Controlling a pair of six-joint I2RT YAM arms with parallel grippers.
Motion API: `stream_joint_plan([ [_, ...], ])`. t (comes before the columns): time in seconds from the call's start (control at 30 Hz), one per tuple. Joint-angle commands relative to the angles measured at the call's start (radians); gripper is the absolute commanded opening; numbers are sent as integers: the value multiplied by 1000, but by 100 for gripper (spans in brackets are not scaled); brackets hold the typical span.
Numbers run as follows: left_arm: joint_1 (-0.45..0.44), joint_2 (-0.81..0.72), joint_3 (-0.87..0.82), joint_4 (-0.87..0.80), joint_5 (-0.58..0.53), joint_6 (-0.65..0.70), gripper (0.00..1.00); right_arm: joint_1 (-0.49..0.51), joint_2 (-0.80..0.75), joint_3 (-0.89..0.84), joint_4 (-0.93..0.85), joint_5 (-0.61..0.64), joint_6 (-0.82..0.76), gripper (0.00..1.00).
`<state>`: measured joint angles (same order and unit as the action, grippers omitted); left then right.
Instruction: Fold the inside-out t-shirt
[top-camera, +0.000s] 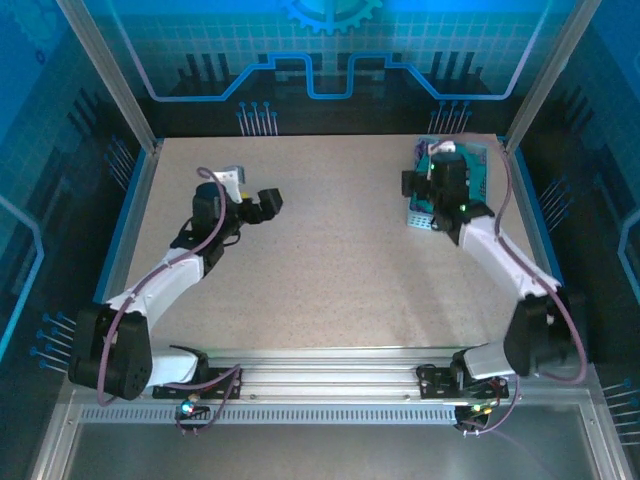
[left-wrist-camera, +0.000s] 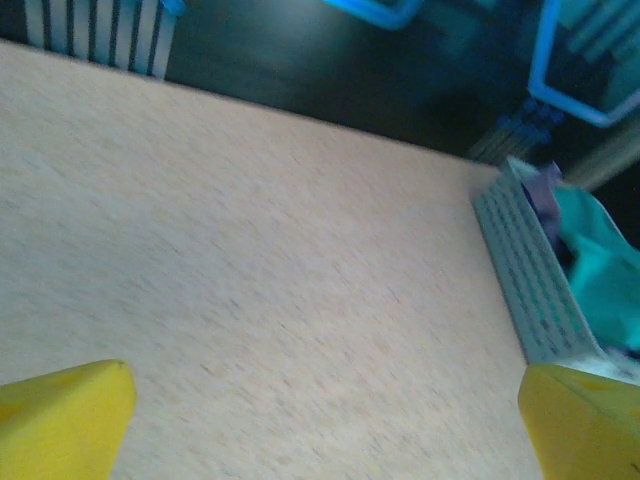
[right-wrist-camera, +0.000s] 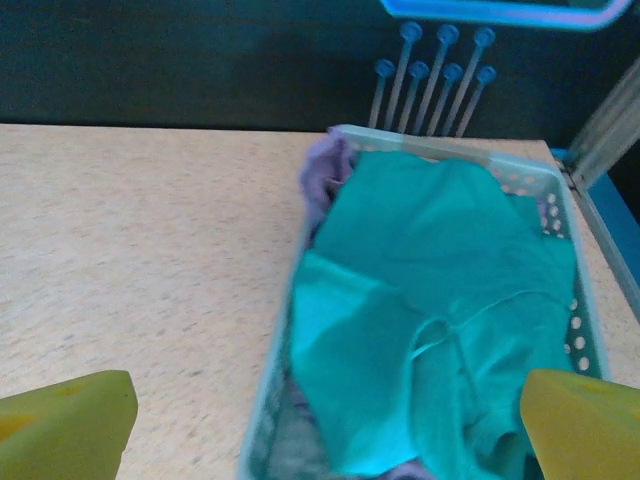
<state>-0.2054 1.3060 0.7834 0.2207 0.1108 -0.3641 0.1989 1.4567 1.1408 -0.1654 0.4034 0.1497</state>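
Observation:
The teal-green inside-out t-shirt (right-wrist-camera: 440, 320) lies crumpled in a pale blue perforated basket (right-wrist-camera: 440, 148) at the table's far right (top-camera: 420, 218); seams show on its upper surface. My right gripper (right-wrist-camera: 325, 410) hovers above the basket's near end, its yellow fingers (right-wrist-camera: 70, 425) spread wide and open, nothing between them. From above, the right gripper (top-camera: 442, 195) covers most of the basket, with teal t-shirt (top-camera: 485, 170) showing beside it. My left gripper (left-wrist-camera: 325, 400) is open over bare table at the left (top-camera: 265, 200), pointing toward the basket (left-wrist-camera: 525, 280) and the t-shirt (left-wrist-camera: 600, 260).
A purple cloth (right-wrist-camera: 322, 170) lies under the shirt at the basket's far left corner, also visible as a purple cloth (left-wrist-camera: 543, 190) in the left wrist view. Aluminium posts and blue rails (top-camera: 125, 215) border the beige tabletop (top-camera: 330, 260). The arm bases sit on the near rail (top-camera: 320, 375).

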Motion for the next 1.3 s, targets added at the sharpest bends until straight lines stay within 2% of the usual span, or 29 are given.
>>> stream_joint_plan([
  [0.0,-12,10,36,-88,55,-40,99,-96,137,102,-241,-13,36,97],
  [0.13,-22,0,19,-92,59,-47,99,-132,285,203,-326,-84,45,94],
  [0.27,-24,0,14,-104,53,-45,99,-140,411,294,-355,-72,47,86],
  [0.3,-23,-1,15,-107,51,-43,99,-147,432,315,-358,-80,49,79],
  [0.37,-23,-5,14,-117,46,-40,99,-162,470,351,-371,-108,53,56],
  [0.47,-23,-17,10,-133,25,-35,99,-156,419,356,-361,-99,42,34],
  [0.57,-23,-30,3,-135,12,-32,99,-135,294,349,-354,-75,20,14],
  [0.67,-23,-37,0,-134,1,-32,99,-97,128,320,-331,-41,3,3],
  [0.83,-23,-60,-2,-125,-18,-43,99,-6,-141,289,-238,3,-16,0],
  [0.97,-23,-85,2,-106,-21,-69,99,73,-260,353,-159,-69,-18,0],
  [1.07,-22,-107,12,-108,-43,-83,99,185,-244,495,-164,-131,-46,0],
  [1.17,-14,-135,20,-145,-121,-79,99,319,-163,657,-192,-227,-75,0],
  [1.27,47,-168,28,-216,-170,-103,99,436,-39,833,-282,-290,-97,0],
])
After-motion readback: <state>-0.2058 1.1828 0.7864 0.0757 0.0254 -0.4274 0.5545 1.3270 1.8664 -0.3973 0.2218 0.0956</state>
